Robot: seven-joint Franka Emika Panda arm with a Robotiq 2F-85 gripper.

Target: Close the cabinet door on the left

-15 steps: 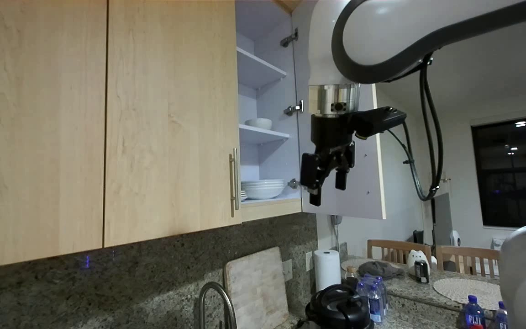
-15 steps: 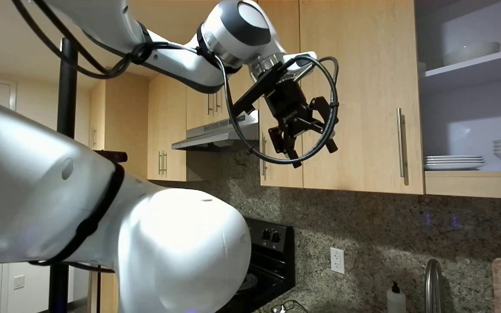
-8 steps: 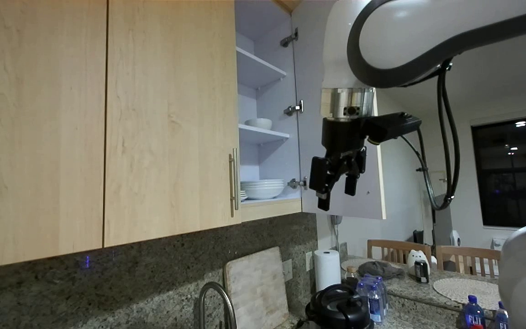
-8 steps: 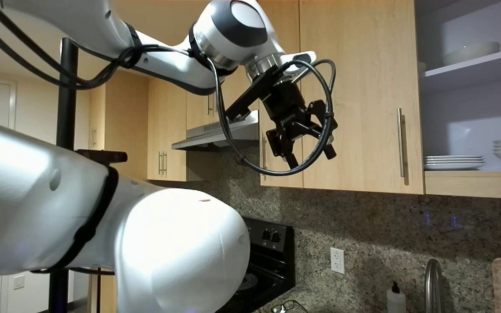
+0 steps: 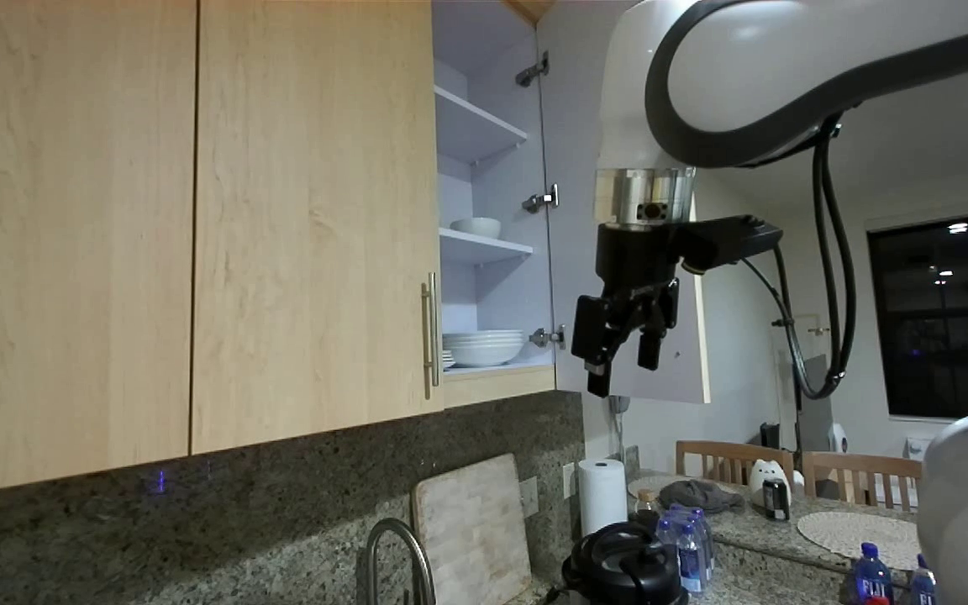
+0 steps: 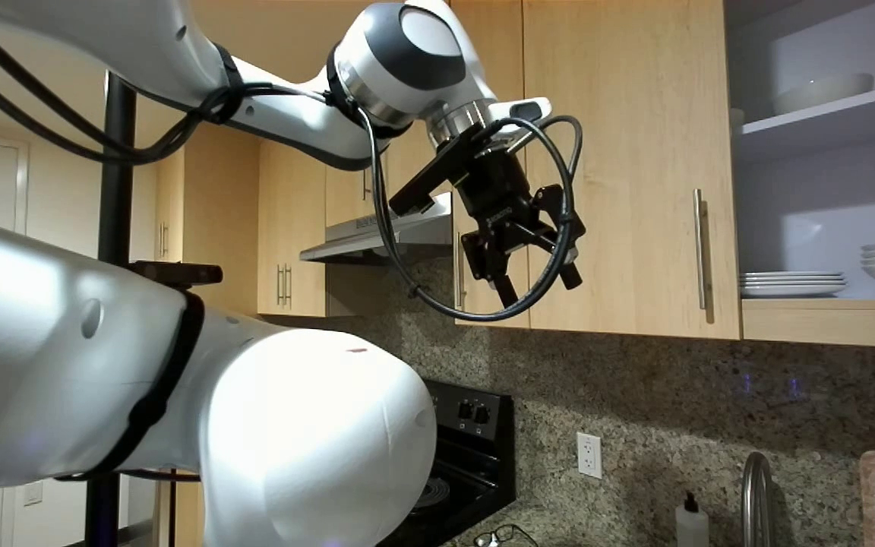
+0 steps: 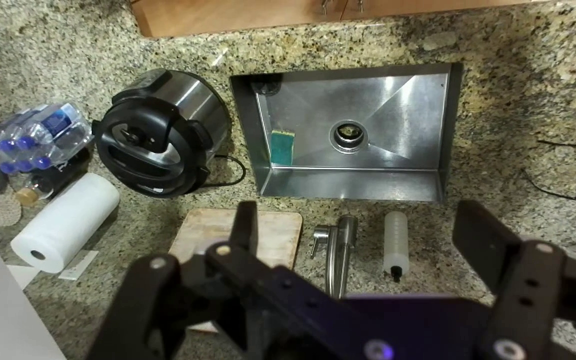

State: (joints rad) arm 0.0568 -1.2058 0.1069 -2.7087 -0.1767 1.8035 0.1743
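Note:
The cabinet door [image 5: 316,210] is a tall light-wood panel with a slim vertical metal bar handle [image 5: 434,329] near its right edge. It also shows in an exterior view [image 6: 635,152] and looks flush with the panel beside it. In that view my arm and gripper overlap its left part. My gripper [image 5: 623,371] hangs pointing down, fingers apart and empty, in front of the pale open door and to the right of the handle. It also shows in an exterior view [image 6: 538,284]. In the wrist view my gripper [image 7: 357,212] has nothing between its fingers. The cabinet door is out of the wrist view.
A pale whitish door [image 5: 635,382] stands open on hinges at the right of the open shelves holding bowls [image 5: 484,349] and plates. Below are a faucet [image 7: 335,255], sink [image 7: 348,182], cutting board [image 7: 278,225], black-lidded cooker [image 7: 143,145], paper towel roll [image 7: 65,222] and bottles.
My gripper has moved right and slightly down in one exterior picture, and slightly left and down in the other. The fingers stay apart. The doors have not moved.

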